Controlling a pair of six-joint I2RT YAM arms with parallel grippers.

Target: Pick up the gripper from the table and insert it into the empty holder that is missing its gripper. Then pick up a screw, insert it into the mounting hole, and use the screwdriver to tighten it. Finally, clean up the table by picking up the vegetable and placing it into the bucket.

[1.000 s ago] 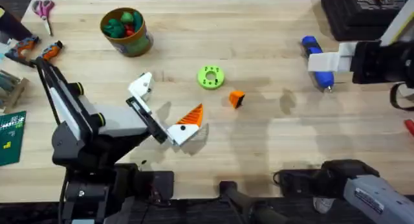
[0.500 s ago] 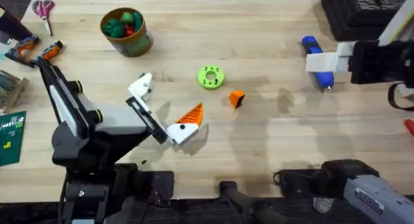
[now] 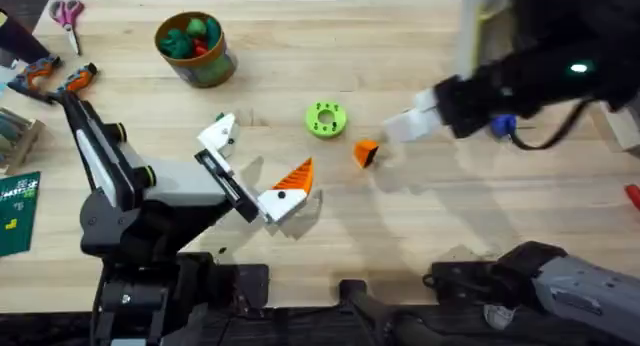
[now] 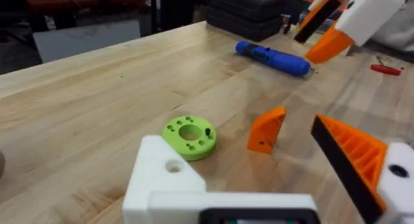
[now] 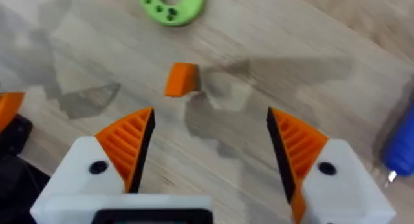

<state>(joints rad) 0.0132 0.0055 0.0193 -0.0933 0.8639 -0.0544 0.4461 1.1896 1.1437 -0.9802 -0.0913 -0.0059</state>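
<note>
Your right gripper (image 5: pixel 210 153) hovers with fingers spread wide over the gripper (image 3: pixel 366 152), which lies loose at the green disc's (image 3: pixel 325 119) four o'clock. Your left gripper (image 3: pixel 250 166) rests open, one holder bare, presumably presented for insertion.

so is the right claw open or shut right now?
Open. In the right wrist view the right claw has its two orange pads spread wide apart with nothing between them, above the gripper lying on the table.
</note>
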